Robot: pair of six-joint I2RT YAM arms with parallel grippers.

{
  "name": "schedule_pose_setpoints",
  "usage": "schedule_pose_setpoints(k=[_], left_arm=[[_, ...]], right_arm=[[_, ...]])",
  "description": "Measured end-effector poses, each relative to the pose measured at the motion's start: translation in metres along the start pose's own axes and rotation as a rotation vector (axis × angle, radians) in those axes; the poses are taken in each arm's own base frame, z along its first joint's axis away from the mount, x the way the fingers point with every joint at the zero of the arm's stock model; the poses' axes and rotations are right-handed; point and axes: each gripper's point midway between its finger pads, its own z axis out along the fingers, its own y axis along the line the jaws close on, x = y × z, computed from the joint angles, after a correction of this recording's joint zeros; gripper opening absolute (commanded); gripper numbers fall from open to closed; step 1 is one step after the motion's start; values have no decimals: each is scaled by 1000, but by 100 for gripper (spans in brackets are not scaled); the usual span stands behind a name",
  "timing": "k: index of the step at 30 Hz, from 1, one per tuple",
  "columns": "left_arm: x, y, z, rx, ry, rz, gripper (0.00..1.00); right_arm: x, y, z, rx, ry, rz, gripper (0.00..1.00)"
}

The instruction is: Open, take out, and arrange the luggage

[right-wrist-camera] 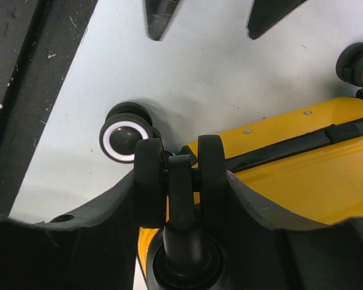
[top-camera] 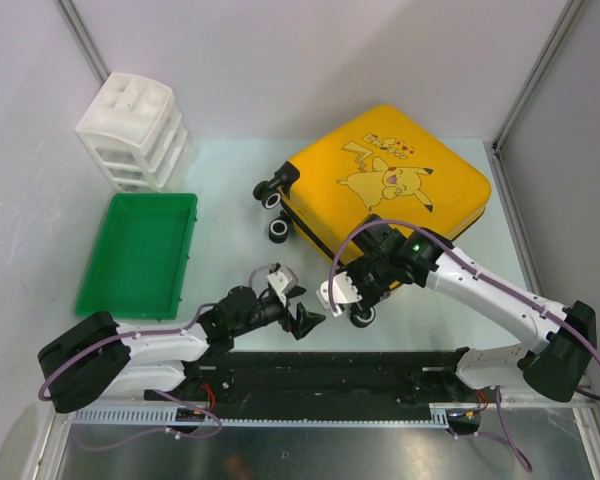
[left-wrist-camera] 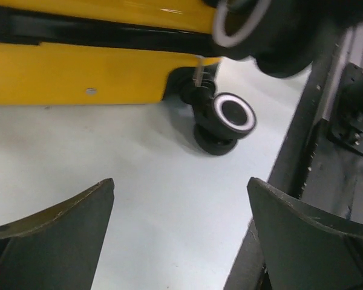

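The yellow Pikachu luggage (top-camera: 400, 180) lies flat and closed at the back right of the table. My right gripper (top-camera: 352, 290) is at its near left corner, shut on a black twin-wheel caster (right-wrist-camera: 176, 175) of the luggage, one finger on each side. A second caster with a white ring (right-wrist-camera: 124, 139) sits just beyond, on the table. My left gripper (top-camera: 306, 320) is open and empty, low over the table, pointing at that corner. The left wrist view shows its tips (left-wrist-camera: 180, 184) apart, the ringed caster (left-wrist-camera: 230, 116) and the yellow shell (left-wrist-camera: 78, 75) ahead.
A green tray (top-camera: 140, 250) lies at the left, with a white drawer unit (top-camera: 135, 130) behind it. Two more casters (top-camera: 276, 210) stick out at the luggage's left end. The black base rail (top-camera: 330, 375) runs along the near edge. Walls close in left and right.
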Motion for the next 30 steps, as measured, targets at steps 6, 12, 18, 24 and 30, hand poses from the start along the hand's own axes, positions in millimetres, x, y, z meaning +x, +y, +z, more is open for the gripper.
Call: schedule_pose_setpoints(k=[6, 12, 18, 24, 30], left_arm=[[-8, -43, 5, 107, -104, 189, 84], [3, -57, 30, 127, -123, 279, 71], [-9, -54, 62, 74, -173, 314, 60], [-19, -48, 94, 7, -213, 324, 56], [-1, -29, 104, -78, -173, 333, 49]], right_arm=[[2, -4, -1, 17, -19, 10, 0], [0, -6, -4, 38, -59, 37, 0], [-4, -13, -14, 89, -92, 35, 0], [-3, -14, -15, 96, -106, 45, 0], [-2, -16, -17, 104, -119, 48, 0]])
